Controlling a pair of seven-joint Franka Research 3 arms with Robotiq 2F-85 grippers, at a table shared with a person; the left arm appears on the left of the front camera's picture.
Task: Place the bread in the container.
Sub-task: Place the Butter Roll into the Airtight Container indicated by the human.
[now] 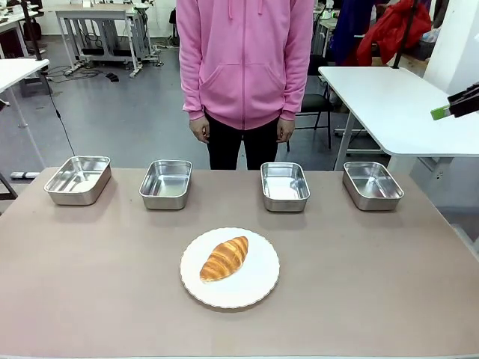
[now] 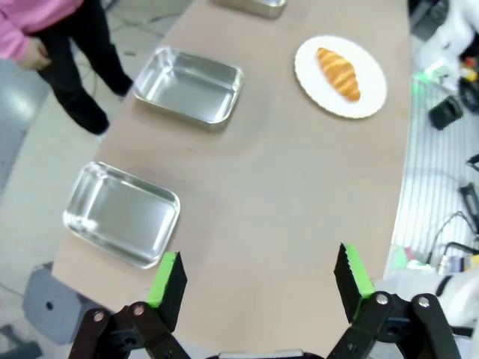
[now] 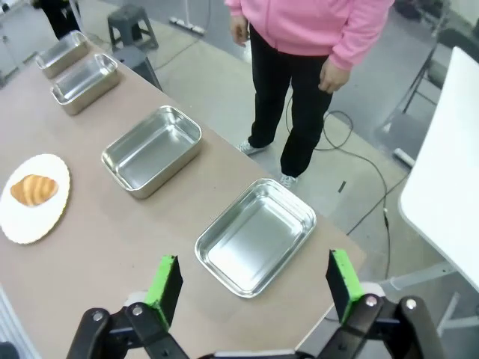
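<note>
The bread (image 1: 224, 258), a golden-brown croissant, lies on a round white plate (image 1: 254, 288) at the table's middle front. The container is one of several look-alike steel trays in a row at the far side, all empty: far left (image 1: 78, 179), left of centre (image 1: 165, 184), right of centre (image 1: 284, 186), far right (image 1: 372, 185). I cannot tell which is meant. My left gripper (image 2: 260, 284) hangs open above the table's left end, near a tray (image 2: 123, 213), with the bread (image 2: 338, 72) far off. My right gripper (image 3: 254, 288) is open high above the table's right end, to the right of the far-right tray (image 3: 256, 235); its tip (image 1: 449, 111) shows at the right edge.
A person in a pink hoodie (image 1: 245, 60) stands at the far edge behind the middle trays, hands (image 1: 199, 129) down at the sides. A white table (image 1: 397, 105) stands back right. Bare tabletop (image 1: 374, 284) surrounds the plate.
</note>
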